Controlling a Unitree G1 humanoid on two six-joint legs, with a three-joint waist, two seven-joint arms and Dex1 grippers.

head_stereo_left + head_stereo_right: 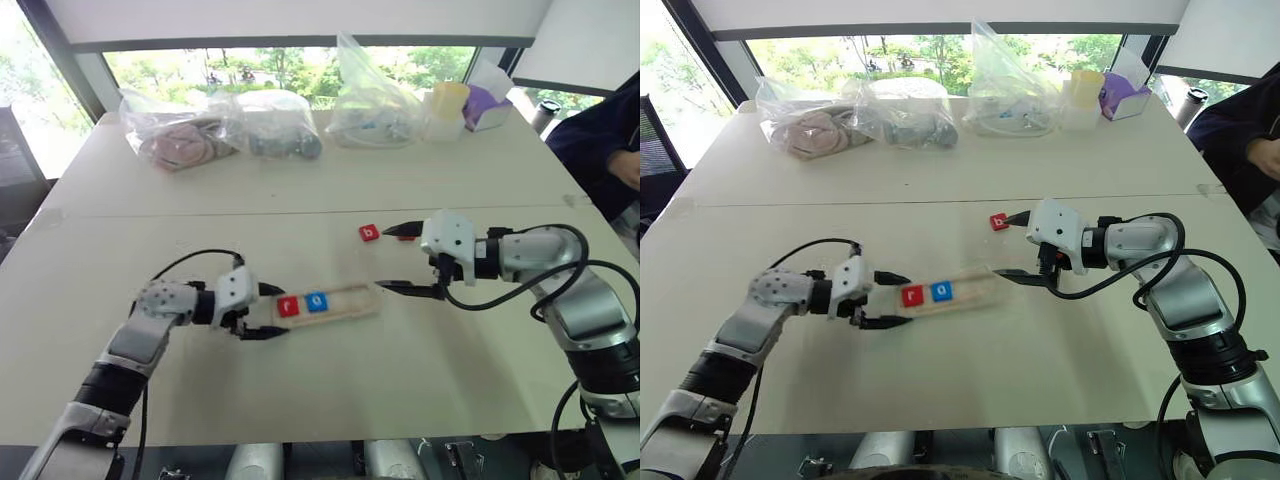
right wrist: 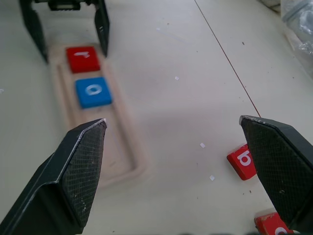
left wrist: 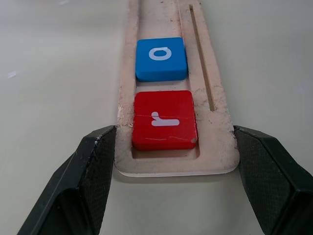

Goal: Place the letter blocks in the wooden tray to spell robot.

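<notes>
Clamped across the tray's [image 1: 350, 301] end by the left tool [image 1: 275, 312], r [image 1: 288, 306] and o [image 1: 316, 301] seated, right tool [image 1: 383, 257] spread wide near loose b [image 1: 369, 233] on the surface [image 1: 300, 390]: liable to skew and spill both if dragged.

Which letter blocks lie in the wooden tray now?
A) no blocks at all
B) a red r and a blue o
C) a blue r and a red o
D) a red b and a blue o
B: the wooden tray holds a red r block and next to it a blue o block; the red b block lies on the table outside.
</notes>
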